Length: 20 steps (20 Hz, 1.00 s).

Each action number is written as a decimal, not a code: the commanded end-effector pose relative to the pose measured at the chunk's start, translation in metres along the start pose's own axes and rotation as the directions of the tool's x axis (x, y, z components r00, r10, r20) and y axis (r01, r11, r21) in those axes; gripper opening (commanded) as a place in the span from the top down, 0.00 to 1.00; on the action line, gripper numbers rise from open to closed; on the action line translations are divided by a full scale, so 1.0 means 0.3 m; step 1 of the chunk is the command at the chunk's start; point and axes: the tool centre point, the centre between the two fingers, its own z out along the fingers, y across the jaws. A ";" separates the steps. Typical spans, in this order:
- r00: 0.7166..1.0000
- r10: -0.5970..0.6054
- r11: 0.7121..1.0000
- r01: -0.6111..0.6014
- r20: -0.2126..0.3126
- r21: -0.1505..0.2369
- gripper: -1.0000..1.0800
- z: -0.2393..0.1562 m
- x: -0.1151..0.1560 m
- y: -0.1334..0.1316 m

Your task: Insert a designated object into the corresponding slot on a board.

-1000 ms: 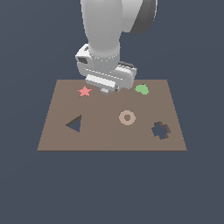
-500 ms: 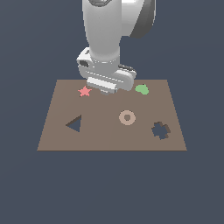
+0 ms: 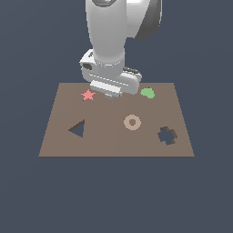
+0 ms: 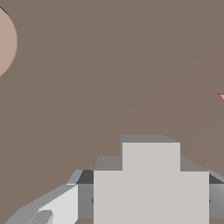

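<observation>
the gripper [image 3: 109, 94] sits low over the board [image 3: 59, 136], upper centre of the exterior frame, between the red star [image 3: 88, 95] and the green blob [image 3: 147, 93]. in the wrist view the pale grey notched piece [image 4: 151, 183] fills the lower centre, with the fingers [image 4: 52, 205] closed against its sides. the slot [image 3: 167, 135] lies at the board's lower right, well apart from the gripper, beside the tan ring [image 3: 132, 122]. the triangular cutout [image 3: 78, 129] lies lower left.

Arm upright, wrist pointed straight down, hand low over the far middle of the scene. Gripper [image 3: 109, 94] fingers [image 4: 57, 205] closed on a pale notched piece [image 4: 151, 183] (fingertips hidden in exterior view).
</observation>
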 end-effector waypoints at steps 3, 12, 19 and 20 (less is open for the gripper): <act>1.000 -0.023 1.000 0.023 -0.001 0.000 1.00 0.000 0.013 -0.001; 0.986 -0.167 0.986 0.167 -0.001 0.000 1.00 -0.003 0.083 -0.010; 0.931 -0.365 0.931 0.365 -0.001 -0.001 1.00 -0.007 0.181 -0.041; 0.917 -0.399 0.917 0.399 -0.001 -0.001 1.00 -0.008 0.197 -0.049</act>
